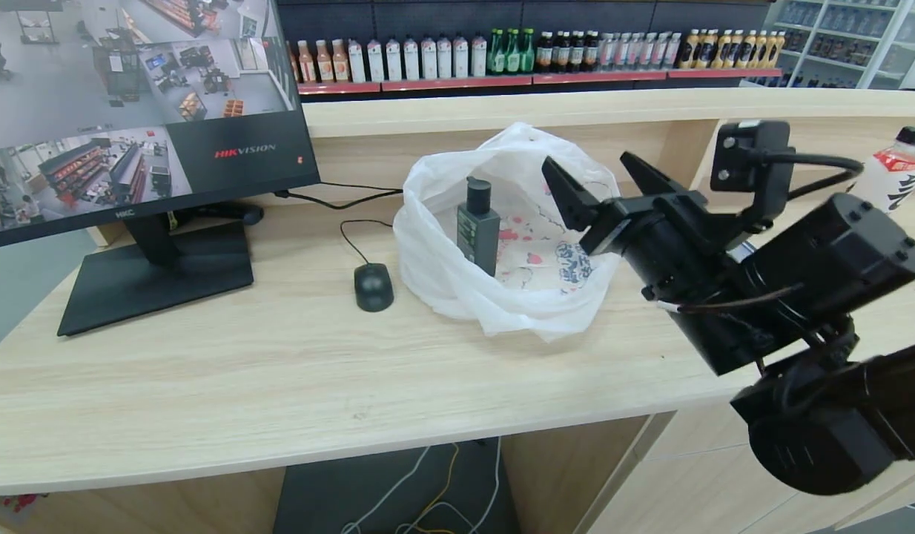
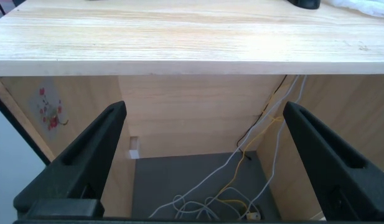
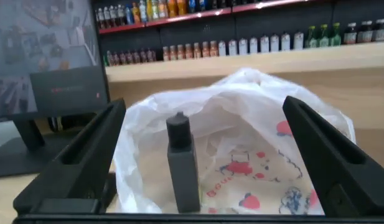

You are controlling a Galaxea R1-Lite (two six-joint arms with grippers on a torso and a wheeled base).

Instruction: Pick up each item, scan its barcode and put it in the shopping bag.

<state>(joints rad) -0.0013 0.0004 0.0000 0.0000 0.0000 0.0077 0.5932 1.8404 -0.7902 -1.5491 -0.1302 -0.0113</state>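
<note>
White shopping bag (image 1: 443, 274) sits on the counter (image 1: 279, 371) in my head view, dark bottle (image 1: 478, 226) upright inside, right claw (image 1: 587, 159) spread wide beside it; left wrist cam has my left claw (image 2: 204, 109) open below the counter edge; right wrist cam faces that bottle in the bag.

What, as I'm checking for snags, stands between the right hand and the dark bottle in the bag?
Nothing visible does: the open right hand faces the dark bottle, upright in the shopping bag, through its open mouth.
</note>
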